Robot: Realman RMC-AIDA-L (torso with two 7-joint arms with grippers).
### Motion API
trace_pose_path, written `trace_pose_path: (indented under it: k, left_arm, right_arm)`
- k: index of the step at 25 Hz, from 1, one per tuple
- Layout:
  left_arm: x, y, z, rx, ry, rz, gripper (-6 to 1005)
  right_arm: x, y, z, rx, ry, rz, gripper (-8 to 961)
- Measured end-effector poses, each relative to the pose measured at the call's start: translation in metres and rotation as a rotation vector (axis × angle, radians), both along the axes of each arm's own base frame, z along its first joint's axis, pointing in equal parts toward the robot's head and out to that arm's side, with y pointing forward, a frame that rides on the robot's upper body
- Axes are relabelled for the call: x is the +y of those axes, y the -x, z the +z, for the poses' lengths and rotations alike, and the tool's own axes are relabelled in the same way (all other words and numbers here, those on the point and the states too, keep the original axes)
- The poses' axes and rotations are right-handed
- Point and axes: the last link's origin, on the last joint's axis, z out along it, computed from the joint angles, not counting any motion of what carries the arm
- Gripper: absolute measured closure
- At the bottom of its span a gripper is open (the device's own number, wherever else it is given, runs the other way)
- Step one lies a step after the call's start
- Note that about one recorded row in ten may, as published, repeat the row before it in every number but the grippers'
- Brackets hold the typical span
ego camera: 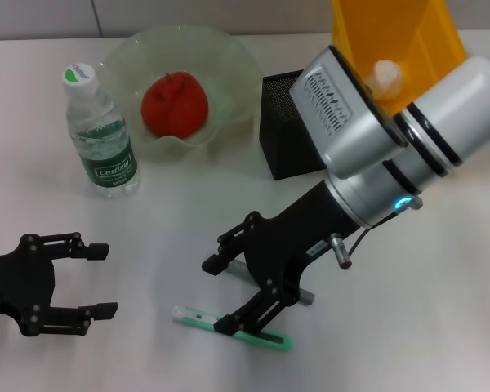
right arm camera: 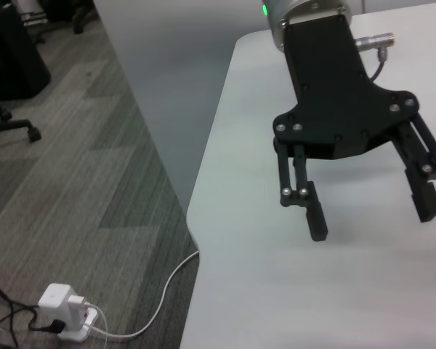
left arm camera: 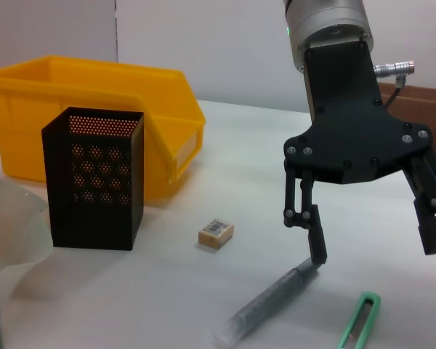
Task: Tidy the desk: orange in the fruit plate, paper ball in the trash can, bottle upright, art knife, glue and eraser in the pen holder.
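While the white counter (ego camera: 441,327) carries the remaining items, the right claw (ego camera: 233,294) hangs low over two of them at the near centre, jaws spread wide and holding nothing.

Items, by place:
- Grey cylindrical glue stick (left arm camera: 265,309): lying flat, one black fingertip (left arm camera: 317,251) touching or almost touching its end in the left wrist view; mostly hidden under the claw from the head view.
- Green-handled art knife (ego camera: 229,325): lying flat just near of the glue stick, the other finger over it.
- Small tan eraser (left arm camera: 216,233): lying on the counter between the claw and the holder.
- Black perforated metal pen holder (ego camera: 287,126): upright, far centre, opening unobstructed.
- Red-orange fruit (ego camera: 174,104): already in the pale green wavy glass plate (ego camera: 229,61), far left.
- Clear plastic water bottle with green label (ego camera: 100,135): upright, left of the plate.
- Yellow plastic bin (ego camera: 425,33): far right, a crumpled white paper ball (ego camera: 385,77) inside.
- Left claw (ego camera: 86,282): near left, open, empty, idle.

Handling note: the step appears to be picking the glue stick. Centre both fingers across its barrel, clear of the knife, before closing; a round body may roll if pinched off-centre.
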Motion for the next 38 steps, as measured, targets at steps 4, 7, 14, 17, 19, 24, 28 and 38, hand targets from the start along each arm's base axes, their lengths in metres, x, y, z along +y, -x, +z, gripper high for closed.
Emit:
trace_pose_path:
  k: [4,7,14,17,19,24,28,38]
  left_arm:
    - [0.002,-0.001,0.0,0.0,0.0,0.003,201]
    - [0.003,-0.001,0.0,0.003,0.0,0.002,201]
    - [0.003,-0.002,0.0,0.003,0.001,0.002,201]
    - [0.004,-0.002,0.0,0.004,0.003,0.001,201]
    - [0.003,-0.002,0.0,0.005,0.009,-0.001,201]
    - [0.003,-0.001,-0.001,0.016,0.022,0.008,201]
    - [0.003,-0.001,-0.001,0.018,0.024,0.009,201]
    - [0.003,-0.001,-0.001,0.018,0.024,0.007,201]
  right_arm:
    - [-0.001,0.003,-0.004,-0.012,0.006,0.017,145]
    - [-0.002,0.005,-0.007,-0.023,0.007,0.03,145]
    - [-0.006,0.005,-0.019,-0.053,-0.005,0.069,145]
    - [-0.006,0.004,-0.024,-0.066,-0.018,0.084,145]
    - [-0.006,0.005,-0.027,-0.063,-0.025,0.089,145]
    - [-0.007,0.007,-0.035,-0.057,-0.051,0.1,144]
    - [-0.009,0.007,-0.043,-0.061,-0.068,0.101,147]
    - [-0.01,0.006,-0.052,-0.088,-0.092,0.078,162]
